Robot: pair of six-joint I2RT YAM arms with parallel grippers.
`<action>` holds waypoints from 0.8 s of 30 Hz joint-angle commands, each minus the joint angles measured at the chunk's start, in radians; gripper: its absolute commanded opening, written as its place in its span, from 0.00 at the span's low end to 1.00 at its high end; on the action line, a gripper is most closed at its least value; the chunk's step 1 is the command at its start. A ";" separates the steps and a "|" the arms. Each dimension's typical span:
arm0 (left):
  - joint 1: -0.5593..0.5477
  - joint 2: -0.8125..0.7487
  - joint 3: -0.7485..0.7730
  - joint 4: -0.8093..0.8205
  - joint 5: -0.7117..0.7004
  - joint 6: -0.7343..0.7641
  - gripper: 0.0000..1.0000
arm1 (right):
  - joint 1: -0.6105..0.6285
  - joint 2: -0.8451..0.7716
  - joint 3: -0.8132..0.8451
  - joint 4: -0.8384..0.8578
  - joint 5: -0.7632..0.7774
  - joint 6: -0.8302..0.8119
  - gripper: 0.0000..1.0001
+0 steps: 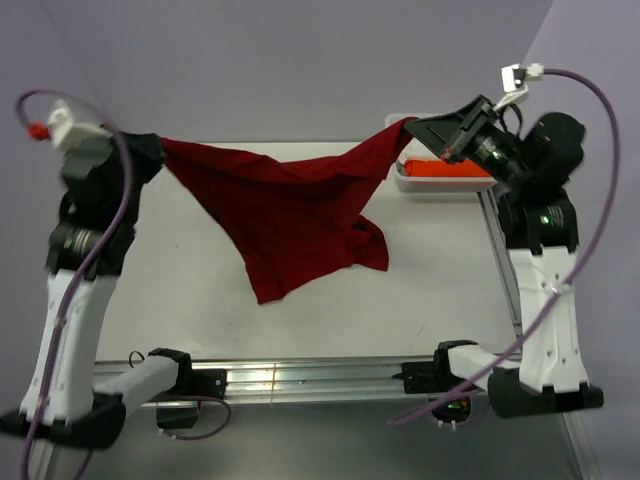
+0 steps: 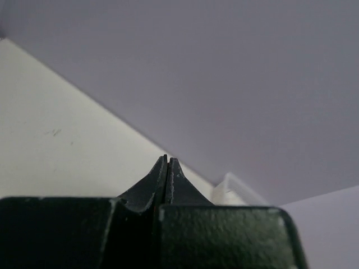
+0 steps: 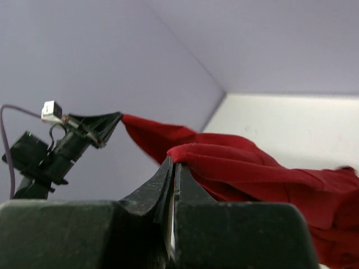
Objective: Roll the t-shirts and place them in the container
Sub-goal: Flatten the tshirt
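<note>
- While it hangs between the two arms, the dark red t-shirt [image 1: 290, 210] has its top edge pulled into a nearly straight line across the far half of the table [image 1: 180, 290].
- At the left end of that line, the left gripper [image 1: 158, 150] is clenched on a corner of the shirt. The right wrist view shows red cloth coming straight out of its tips. In its own wrist view the fingers [image 2: 162, 179] are pressed together with no gap, and no cloth shows there.
- At the right end, the right gripper [image 3: 174, 161] is clamped on a bunched fold of the shirt, and the cloth bulges just past the closed tips.
- Below the taut edge the shirt sags in a rough triangle. Its lowest point lies near the middle of the table, and a crumpled flap hangs to the right of it.
- Bare tabletop shows left of the cloth, right of it, and between its lowest point and the metal rail [image 1: 320, 378] along the near edge.
- Beside the right gripper at the far right corner sits a white tray [image 1: 400, 182] with the bright orange t-shirt [image 1: 450, 170] lying in it. I cannot tell whether the red cloth touches the tray's rim.
- Purple walls [image 1: 300, 70] close off the far side and both flanks of the table.
</note>
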 commanded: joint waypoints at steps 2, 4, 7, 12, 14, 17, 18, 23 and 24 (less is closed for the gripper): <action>0.000 -0.247 -0.128 0.110 -0.049 -0.037 0.00 | -0.002 -0.174 0.132 0.149 -0.033 -0.016 0.00; 0.000 -0.371 -0.150 0.136 -0.069 -0.023 0.00 | 0.008 -0.229 0.166 0.145 0.007 -0.048 0.00; 0.000 -0.467 -0.140 0.135 -0.091 0.020 0.00 | 0.024 -0.283 0.230 0.132 0.082 -0.082 0.00; 0.000 -0.468 -0.057 0.097 -0.106 0.070 0.00 | 0.030 -0.282 0.368 0.160 0.165 -0.065 0.00; 0.000 -0.438 -0.014 0.081 -0.129 0.083 0.00 | 0.030 -0.245 0.436 0.169 0.215 -0.035 0.00; -0.001 -0.344 0.058 0.048 -0.153 0.106 0.00 | 0.030 -0.132 0.537 0.133 0.209 -0.001 0.00; 0.000 -0.302 0.069 0.047 -0.167 0.115 0.00 | 0.030 -0.107 0.540 0.135 0.200 0.014 0.00; 0.000 -0.185 0.083 0.077 -0.239 0.138 0.00 | 0.030 -0.043 0.327 0.197 0.223 0.131 0.00; 0.000 -0.148 0.077 0.080 -0.259 0.144 0.00 | 0.030 -0.017 0.300 0.194 0.219 0.145 0.00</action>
